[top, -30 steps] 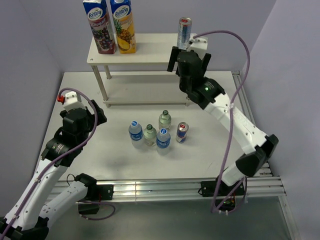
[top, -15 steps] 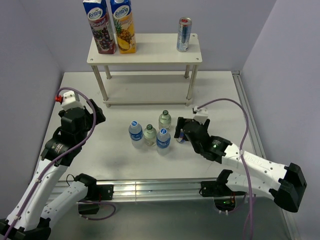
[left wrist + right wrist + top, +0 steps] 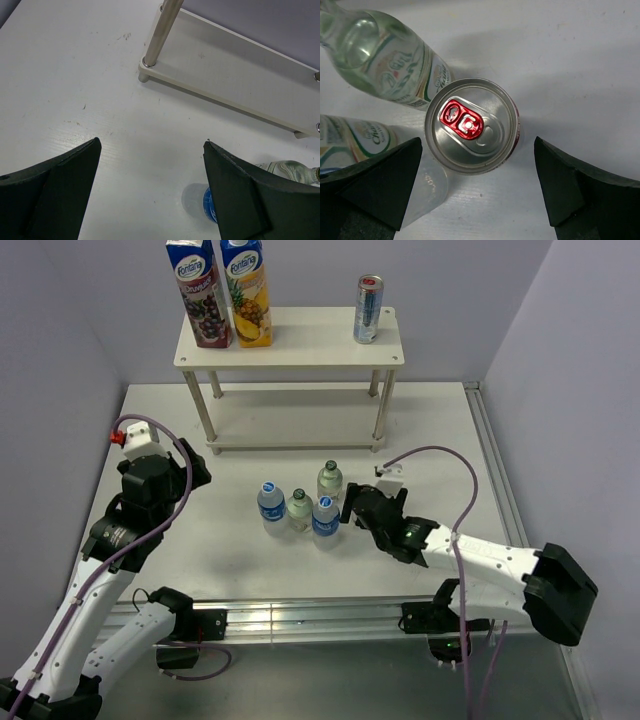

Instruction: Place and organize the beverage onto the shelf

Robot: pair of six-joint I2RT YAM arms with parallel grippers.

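Observation:
The white shelf [image 3: 290, 345] stands at the back with two juice cartons [image 3: 222, 295] and a tall silver can [image 3: 368, 308] on its top tier. On the table stands a cluster of small water bottles [image 3: 299, 508]. My right gripper [image 3: 356, 506] hangs right of them. It is open and reaches at a shallow downward slant toward a short can with a red tab [image 3: 472, 125], whose top lies between the fingers [image 3: 385, 180] untouched. In the top view that can is hidden under the gripper. My left gripper [image 3: 192, 478] is open and empty, well left of the bottles, over bare table [image 3: 150, 145].
Two clear bottles [image 3: 385, 55] stand tight against the short can on its left. The left wrist view shows a blue bottle cap [image 3: 206, 205] by the right finger, plus the shelf's lower board [image 3: 240, 85] and a leg [image 3: 162, 30]. Grey walls close in the table.
My right arm has come down from the shelf's top tier, leaving the tall can there, and now reaches toward the short can on the table. The left arm has stayed put.

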